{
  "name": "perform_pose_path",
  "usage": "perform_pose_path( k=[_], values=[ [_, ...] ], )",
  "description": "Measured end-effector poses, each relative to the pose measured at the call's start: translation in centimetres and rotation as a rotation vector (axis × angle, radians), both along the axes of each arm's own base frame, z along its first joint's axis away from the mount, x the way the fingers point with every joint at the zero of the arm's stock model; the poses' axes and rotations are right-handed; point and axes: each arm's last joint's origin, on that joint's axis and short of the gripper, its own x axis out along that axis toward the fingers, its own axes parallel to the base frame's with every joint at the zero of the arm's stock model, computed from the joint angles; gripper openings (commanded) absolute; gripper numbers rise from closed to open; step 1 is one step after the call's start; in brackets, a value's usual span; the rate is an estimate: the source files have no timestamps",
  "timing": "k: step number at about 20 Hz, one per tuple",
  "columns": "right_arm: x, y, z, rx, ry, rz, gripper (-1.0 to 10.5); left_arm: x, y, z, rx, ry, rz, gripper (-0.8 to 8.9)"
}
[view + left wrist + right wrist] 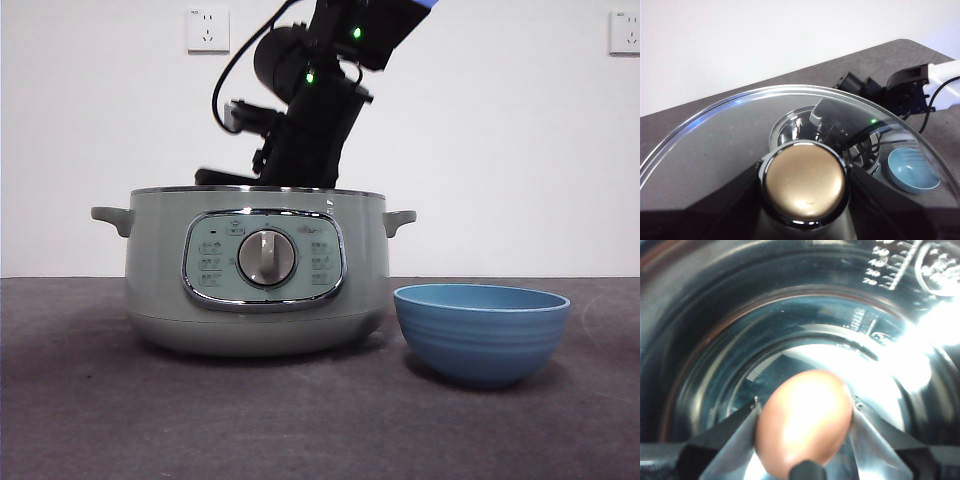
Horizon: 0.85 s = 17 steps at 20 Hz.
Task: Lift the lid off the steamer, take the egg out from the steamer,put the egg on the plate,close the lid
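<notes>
Two claws are at work, one on the lid and one on the egg. Nearest in the front view, the plate [482, 332] sits on the dark desk [90, 420], rim up, just beside the steamer [255, 275] and apart from it. The steamer stands behind and to the side, its chrome-framed panel and silver dial [267, 258] facing the camera, a small handle on each side. Small markings ring the dial, too fine to read. No lid covers its rim.

A dark arm comes down from above into the open pot. The right wrist view shows this to be the right claw [805, 427]: its jaws press on either side of the egg [802, 422], pinching it inside the shiny inner pot. The egg's long axis runs roughly along the jaws, one end toward the camera. Embossed scale numbers on the inner wall read 50, 40 and what looks like 70; the rest is blurred or lost in glare.

The left claw [804, 181] is closed on the lid's knob [804, 182], which looks golden here, holding the lid [715, 150] clear of the pot. Through the lid's clear dome the steamer, the right arm and the plate show below.

Farthest back, wall sockets [208, 29] sit on the white wall.
</notes>
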Motion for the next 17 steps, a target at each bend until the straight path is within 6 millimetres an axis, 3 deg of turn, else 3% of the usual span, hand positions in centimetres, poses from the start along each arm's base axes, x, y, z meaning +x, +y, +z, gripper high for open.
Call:
perform_pose_path(
  k=[2, 5, 8, 11, 13, 15, 17],
  values=[
    [-1.5, -1.3, 4.9, 0.041, -0.054, 0.004, -0.2, 0.0, 0.0, 0.0, 0.000, 0.000, 0.000, -0.08],
    [-6.1, -5.3, 14.0, 0.045, -0.188, -0.009, -0.2, 0.0, 0.0, 0.0, 0.000, 0.000, 0.000, -0.09],
    [-10.1, -9.5, 18.6, 0.016, -0.218, -0.030, -0.2, 0.0, 0.0, 0.0, 0.000, 0.000, 0.000, -0.08],
    [-13.1, -13.2, 21.5, 0.018, -0.232, -0.062, -0.2, 0.0, 0.0, 0.0, -0.001, 0.001, -0.004, -0.08],
    [-14.2, -15.2, 22.0, 0.001, -0.216, -0.097, -0.2, 0.0, 0.0, 0.0, -0.002, 0.001, -0.005, -0.08],
    [-14.5, -16.6, 21.0, -0.008, -0.180, -0.108, -0.2, 0.0, 0.0, 0.0, -0.001, 0.003, -0.007, -0.08],
    [-14.4, -17.3, 18.8, -0.002, -0.135, -0.109, -0.2, 0.0, 0.0, -0.1, 0.004, 0.013, -0.006, -0.08]
  ],
)
